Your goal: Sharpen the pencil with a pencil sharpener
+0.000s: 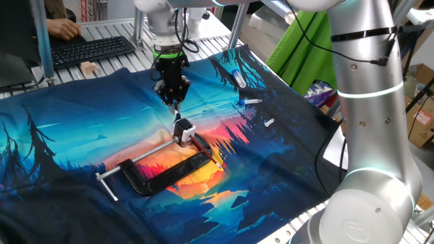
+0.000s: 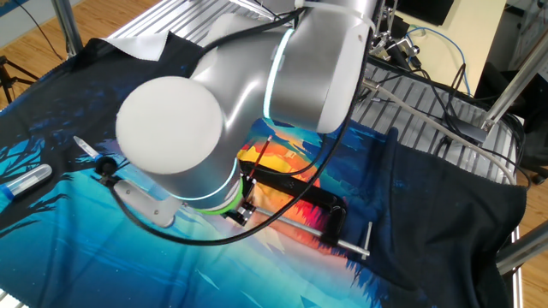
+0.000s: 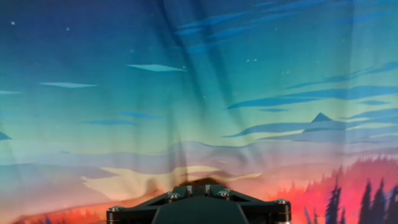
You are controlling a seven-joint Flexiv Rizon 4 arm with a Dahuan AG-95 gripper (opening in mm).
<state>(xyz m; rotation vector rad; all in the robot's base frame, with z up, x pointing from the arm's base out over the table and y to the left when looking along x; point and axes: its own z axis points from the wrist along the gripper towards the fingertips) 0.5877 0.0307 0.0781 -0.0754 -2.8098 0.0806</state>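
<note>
1. Gripper (image 1: 175, 102) sits upper centre of one fixed view, pointing down over the printed cloth (image 1: 81, 135). Fingers look drawn together at the tips, at a thin dark stick that reads as the sharpener's crank handle; it's tiny, so that's a best read.
2. Red pencil is stuck in the pencil sharpener's white face, slanting down to the lower right.
3. Pencil sharpener: small white-and-black block at frame centre, at the upper end of the black C-clamp (image 1: 173, 173), which appears to hold it.
4. C-clamp lies flat on the cloth, steel rod (image 1: 135, 163) running out to lower left.
5. Clear blue-capped tubes and small white bits lie right of centre, well apart from the clamp.
6. Other fixed view: the arm's body blocks most of it; the clamp (image 2: 308, 201) shows at centre right, a clear blue-capped tube at the left edge.
7. Hand view: only cloth and the gripper base (image 3: 199, 208) at bottom; fingertips not visible.
</note>
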